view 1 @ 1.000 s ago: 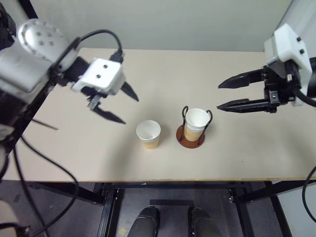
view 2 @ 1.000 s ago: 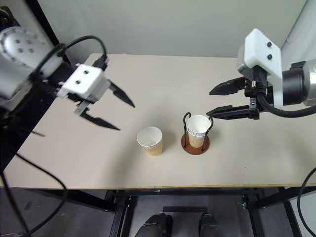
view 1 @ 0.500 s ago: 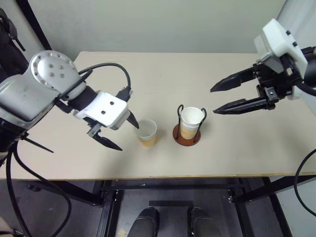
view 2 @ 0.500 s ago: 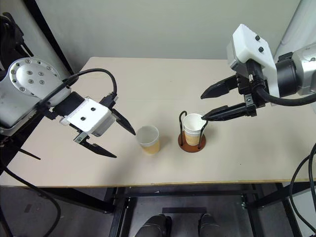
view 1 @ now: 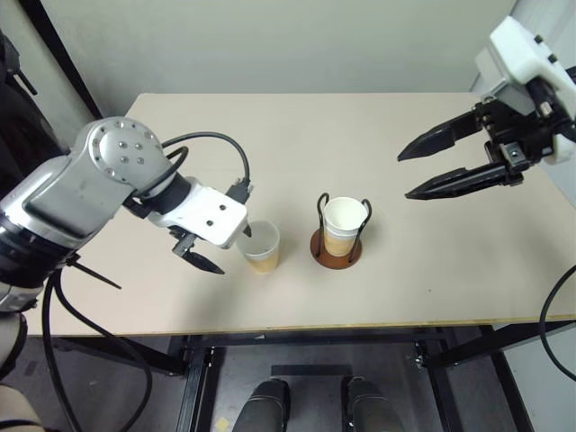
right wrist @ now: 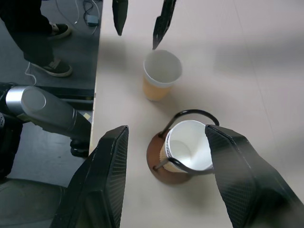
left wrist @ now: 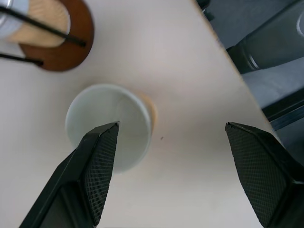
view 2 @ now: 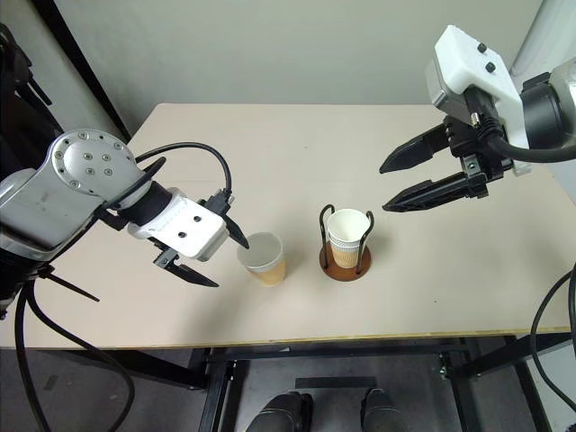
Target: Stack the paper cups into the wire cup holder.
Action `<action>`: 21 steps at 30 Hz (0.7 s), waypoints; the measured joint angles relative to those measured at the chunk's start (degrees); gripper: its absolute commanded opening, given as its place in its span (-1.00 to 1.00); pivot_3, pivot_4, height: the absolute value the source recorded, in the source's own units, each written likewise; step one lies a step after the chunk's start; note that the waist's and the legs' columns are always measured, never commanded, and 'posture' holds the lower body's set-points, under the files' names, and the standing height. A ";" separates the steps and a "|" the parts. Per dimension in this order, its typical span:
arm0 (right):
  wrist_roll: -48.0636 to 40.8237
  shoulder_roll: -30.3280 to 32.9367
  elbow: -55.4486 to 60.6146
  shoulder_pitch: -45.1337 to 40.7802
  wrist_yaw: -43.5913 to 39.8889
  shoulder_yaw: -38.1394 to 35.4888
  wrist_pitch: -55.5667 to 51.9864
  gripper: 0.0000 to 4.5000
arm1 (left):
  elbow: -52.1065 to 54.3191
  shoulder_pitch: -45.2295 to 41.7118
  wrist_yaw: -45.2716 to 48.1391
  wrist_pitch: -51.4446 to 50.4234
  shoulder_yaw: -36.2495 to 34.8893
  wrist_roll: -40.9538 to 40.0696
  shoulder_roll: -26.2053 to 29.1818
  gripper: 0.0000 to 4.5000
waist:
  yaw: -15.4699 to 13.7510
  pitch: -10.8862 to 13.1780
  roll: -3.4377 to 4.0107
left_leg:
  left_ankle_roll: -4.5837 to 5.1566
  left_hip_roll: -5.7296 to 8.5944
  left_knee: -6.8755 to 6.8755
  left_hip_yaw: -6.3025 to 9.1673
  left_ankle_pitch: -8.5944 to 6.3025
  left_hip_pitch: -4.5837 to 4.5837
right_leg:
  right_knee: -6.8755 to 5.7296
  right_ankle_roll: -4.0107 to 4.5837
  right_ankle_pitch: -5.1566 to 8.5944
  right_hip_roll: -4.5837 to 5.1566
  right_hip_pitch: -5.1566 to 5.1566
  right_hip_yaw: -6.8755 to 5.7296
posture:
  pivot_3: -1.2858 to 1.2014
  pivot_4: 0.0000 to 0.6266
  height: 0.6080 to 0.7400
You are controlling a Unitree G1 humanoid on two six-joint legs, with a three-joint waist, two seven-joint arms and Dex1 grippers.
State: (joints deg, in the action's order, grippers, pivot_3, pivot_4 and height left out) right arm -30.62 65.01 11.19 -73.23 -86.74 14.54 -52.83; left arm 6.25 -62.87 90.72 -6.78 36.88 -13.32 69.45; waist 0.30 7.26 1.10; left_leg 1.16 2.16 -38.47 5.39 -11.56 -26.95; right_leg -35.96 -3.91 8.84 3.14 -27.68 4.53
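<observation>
- Currently, two groups of paper cups show on the beige tabletop (view 1: 432, 261): one loose paper cup (view 1: 260, 247) stands upright near the front edge, and a nested stack (view 1: 343, 224) sits upright in the wire cup holder (view 1: 337, 247) just to its right. How many cups make up the stack cannot be told from these views.
- One wire cup holder is in the scene, a round reddish-brown disc with two thin black wire loops rising on either side of the stack. It stands apart from the loose cup, with a strip of bare tabletop between them.
- Two end effectors are in frame. The left end effector (view 2: 210, 253) hangs low over the tabletop beside the loose cup, pointing steeply down, its two black fingers spread wide.
- In the left wrist view, one finger (left wrist: 97, 161) sits over the cup's white opening, while the other finger (left wrist: 259, 166) is well off to the side over bare tabletop. Nothing is pinched between them, and contact with the rim cannot be told.
- The right end effector (view 1: 438, 168) hovers high above the tabletop's right side, well apart from the holder, its two fingers spread and holding nothing.
- From the right wrist view, both the holder with its stack and the loose cup lie below, and a person's legs and shoes (right wrist: 45, 45) stand on the floor beyond the tabletop's edge.
</observation>
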 measured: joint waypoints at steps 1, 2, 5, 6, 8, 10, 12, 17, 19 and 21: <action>0.17 -0.15 -0.03 -0.01 -0.08 0.00 0.07 0.18 | 0.01 0.46 0.00 -0.24 -0.13 0.40 -0.34 0.71 | -0.02 0.00 0.00 | 0.00 0.00 0.02 0.00 0.00 0.00 | 0.00 0.00 0.01 0.01 0.00 -0.02 | 0.03 -0.52 1.00; 0.41 -0.40 -0.15 -0.01 -0.25 0.00 0.19 0.18 | 0.06 0.86 0.00 -0.63 -0.20 1.25 -0.71 0.71 | -0.04 0.00 0.00 | 0.00 0.00 0.04 0.00 0.00 0.00 | 0.01 0.00 0.02 0.02 0.00 -0.04 | 0.03 -0.52 1.00; 0.73 -0.89 -0.48 -0.01 -0.85 0.00 0.52 0.18 | 0.88 2.45 0.00 -2.10 -0.66 2.34 -0.91 0.71 | -0.01 0.00 0.00 | 0.00 0.00 0.05 0.00 0.00 0.01 | 0.02 0.00 0.01 0.02 0.00 -0.04 | 0.03 -0.52 1.00; 0.99 -0.95 -0.54 -0.01 -0.98 0.00 0.58 0.18 | 1.24 2.93 0.00 -2.50 -0.83 2.34 -0.91 0.71 | -0.01 0.00 0.00 | 0.00 0.00 0.05 0.00 0.00 0.01 | 0.01 0.00 0.01 0.03 0.01 -0.04 | 0.03 -0.52 1.00; 1.48 -1.17 -0.78 -0.01 -1.09 0.00 0.80 0.18 | 2.22 3.89 0.00 -3.25 -1.06 2.54 -0.91 0.71 | -0.01 0.00 0.00 | 0.00 0.00 0.04 0.01 0.01 0.03 | 0.00 0.00 0.01 0.03 0.02 -0.04 | 0.03 -0.52 1.00; 1.74 -1.41 -1.00 -0.01 -1.16 0.00 1.10 0.18 | 2.40 4.76 0.00 -3.04 -1.55 3.93 -1.22 0.71 | -0.01 0.00 0.00 | 0.00 0.01 0.03 0.01 0.01 0.05 | -0.03 0.01 0.00 0.03 0.03 -0.03 | 0.03 -0.52 1.00; 1.96 -1.74 -1.24 -0.01 -1.21 0.00 1.30 0.18 | 1.83 5.66 0.00 -2.45 -2.27 5.55 -2.07 0.71 | -0.02 0.00 0.00 | -0.01 0.01 0.02 0.01 0.04 0.11 | -0.07 0.04 -0.01 0.03 0.07 -0.03 | 0.03 -0.52 1.00; 2.41 -2.00 -1.42 -0.01 -1.28 0.00 1.51 0.18 | -1.06 7.37 -0.01 0.04 -2.62 10.04 -4.47 0.71 | -0.01 0.00 0.00 | -0.04 0.01 0.02 0.02 0.09 0.15 | -0.09 0.11 -0.06 0.03 0.08 -0.03 | 0.03 -0.52 1.00; 2.68 -2.01 -1.48 -0.01 -1.27 0.00 1.62 0.18 | -2.13 8.08 -0.01 0.76 -2.98 11.32 -5.44 0.71 | -0.01 0.00 0.00 | -0.04 0.01 0.02 0.03 0.09 0.15 | -0.09 0.12 -0.07 0.03 0.09 -0.03 | 0.03 -0.52 1.00; 2.76 -2.10 -1.56 -0.01 -1.26 0.00 1.74 0.18 | -3.05 8.25 -0.01 1.55 -3.22 12.52 -6.49 0.71 | -0.02 0.00 0.00 | -0.05 0.01 0.02 0.03 0.09 0.15 | -0.08 0.13 -0.07 0.03 0.09 -0.03 | 0.03 -0.52 1.00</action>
State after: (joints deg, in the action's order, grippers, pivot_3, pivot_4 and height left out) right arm -27.86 62.91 9.63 -73.24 -88.00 14.54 -51.09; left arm 3.20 -54.63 90.71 -5.23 33.66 -0.80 62.96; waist 0.28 7.26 1.09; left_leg 1.12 2.17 -38.45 5.42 -11.47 -26.80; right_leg -36.04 -3.78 8.76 3.17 -27.59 4.50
